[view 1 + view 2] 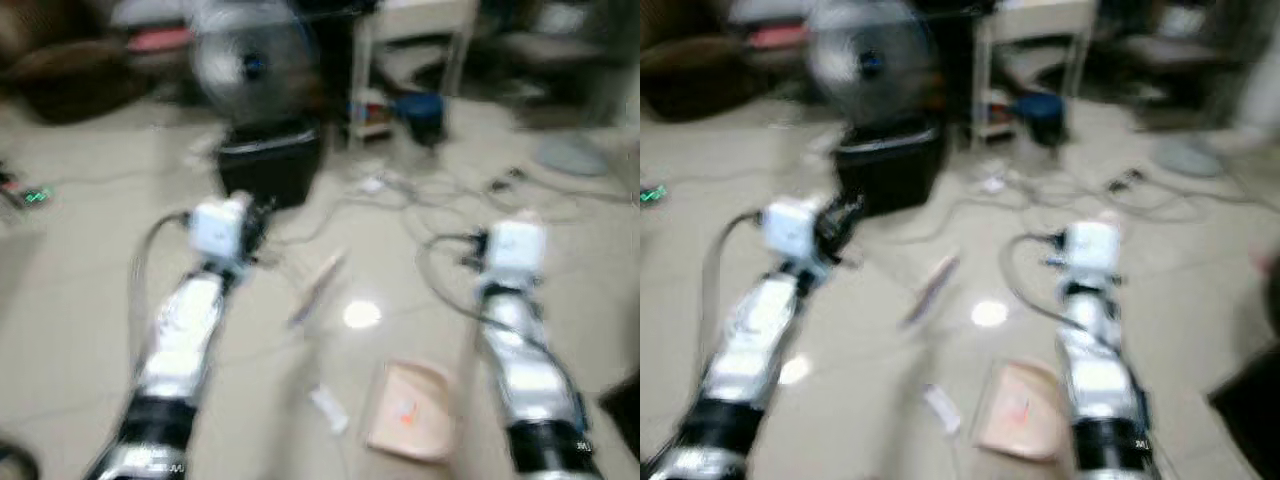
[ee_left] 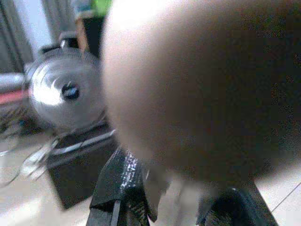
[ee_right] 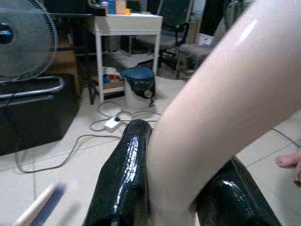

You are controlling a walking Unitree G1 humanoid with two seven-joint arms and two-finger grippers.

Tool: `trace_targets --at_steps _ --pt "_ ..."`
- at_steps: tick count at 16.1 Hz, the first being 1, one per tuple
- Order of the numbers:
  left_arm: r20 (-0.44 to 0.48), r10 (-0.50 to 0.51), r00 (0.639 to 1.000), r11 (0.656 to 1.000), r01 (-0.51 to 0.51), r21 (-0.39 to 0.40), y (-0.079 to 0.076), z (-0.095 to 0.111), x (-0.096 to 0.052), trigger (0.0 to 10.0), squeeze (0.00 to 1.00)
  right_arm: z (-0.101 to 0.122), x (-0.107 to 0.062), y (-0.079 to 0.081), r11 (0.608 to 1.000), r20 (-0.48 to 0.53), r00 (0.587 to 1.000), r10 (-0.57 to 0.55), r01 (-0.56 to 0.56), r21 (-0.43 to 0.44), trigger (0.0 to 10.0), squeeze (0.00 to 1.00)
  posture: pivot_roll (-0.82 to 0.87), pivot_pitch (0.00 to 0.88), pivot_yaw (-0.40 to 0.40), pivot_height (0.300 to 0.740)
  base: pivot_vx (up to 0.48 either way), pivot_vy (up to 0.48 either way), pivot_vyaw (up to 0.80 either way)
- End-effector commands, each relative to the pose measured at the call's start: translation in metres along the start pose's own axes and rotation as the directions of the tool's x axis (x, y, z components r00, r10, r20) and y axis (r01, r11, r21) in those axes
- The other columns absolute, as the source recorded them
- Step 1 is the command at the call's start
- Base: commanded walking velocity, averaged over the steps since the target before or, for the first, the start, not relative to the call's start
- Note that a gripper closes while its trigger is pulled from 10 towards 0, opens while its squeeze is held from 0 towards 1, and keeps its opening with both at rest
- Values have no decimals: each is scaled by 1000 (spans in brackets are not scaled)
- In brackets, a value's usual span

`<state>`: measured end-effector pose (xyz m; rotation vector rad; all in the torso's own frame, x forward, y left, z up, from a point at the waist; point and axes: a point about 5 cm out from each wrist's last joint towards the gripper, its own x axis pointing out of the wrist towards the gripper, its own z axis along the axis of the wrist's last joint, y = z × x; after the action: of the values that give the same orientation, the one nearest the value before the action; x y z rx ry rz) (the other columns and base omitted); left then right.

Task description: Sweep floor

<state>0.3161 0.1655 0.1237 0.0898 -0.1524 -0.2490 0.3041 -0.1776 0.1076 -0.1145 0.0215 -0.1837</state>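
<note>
Left eye view, arms: both silver arms reach forward over the pale tiled floor [image 1: 90, 300], the picture blurred; the left gripper [image 1: 255, 215] and right gripper [image 1: 470, 250] sit at the wrists, their finger spread not readable here.
Left eye view, floor ahead of the jaws: the broom's pale, blue-bristled head [image 1: 315, 285] lies between the two arms; a beige dustpan [image 1: 412, 410] rests beside the right forearm, nearer the robot than the jaws.
Right eye view, beyond the jaws: a black box [image 1: 888, 165] with a fan standing on top of it, loose cables [image 1: 1080, 195], a white table [image 1: 1035, 30] and a blue-lidded bin [image 1: 1040, 112].
Left wrist view, jaws: the black fingers [image 2: 120, 183] stand on either side of a blurred pale-brown rounded object [image 2: 202, 89] that looms very close to the lens; whether they grip it cannot be told.
Right wrist view, jaws: the fingers [image 3: 124, 179] stand on either side of a large, smooth pale shape very close to the lens; a bare foot [image 3: 289, 162] shows at the edge.
</note>
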Motion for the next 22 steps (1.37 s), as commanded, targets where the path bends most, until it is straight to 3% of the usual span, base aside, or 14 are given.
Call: trace_targets --at_steps 1,6,8,11,12,13,14,18,22 --pt "33 17 999 999 -18 26 2 10 6 10000 0 10 3 -2 999 45 999 1 -2 32 10000 0 -46 4 95 740 0 0 0" --pt "-3 114 993 991 -114 68 20 0 5 10000 0 18 1 4 998 121 991 62 -62 2 10000 0 -40 2 94 740 0 0 0" --pt "-52 209 977 971 -201 127 37 -14 1 10000 0 20 3 5 997 144 987 74 -70 -32 10000 0 -33 10 90 740 0 0 0" --pt "-53 226 973 969 -218 115 42 -17 -1 10000 0 18 4 0 998 142 988 59 -54 -40 10000 0 -26 29 88 740 0 0 0" --pt "-52 223 973 971 -217 102 42 -19 -1 8980 0 18 4 -1 998 141 988 57 -51 -44 10000 0 -23 42 89 740 0 0 0" --pt "-50 217 975 974 -212 84 42 -19 -1 3020 0 17 4 -1 998 141 988 57 -51 -46 10000 0 -23 42 89 740 0 0 0" --pt "-39 201 979 979 -198 55 39 -20 0 0 0 18 6 -3 998 146 988 48 -41 -53 10000 0 -22 56 92 740 0 0 0" --pt "-6 198 980 980 -198 22 35 -17 5 0 0 16 15 -8 999 168 985 22 -14 -53 10000 0 2 106 97 740 0 0 0" --pt "35 239 970 971 -240 20 31 -14 8 0 0 16 25 -16 993 218 976 9 17 -117 10000 0 27 215 124 740 0 0 0"
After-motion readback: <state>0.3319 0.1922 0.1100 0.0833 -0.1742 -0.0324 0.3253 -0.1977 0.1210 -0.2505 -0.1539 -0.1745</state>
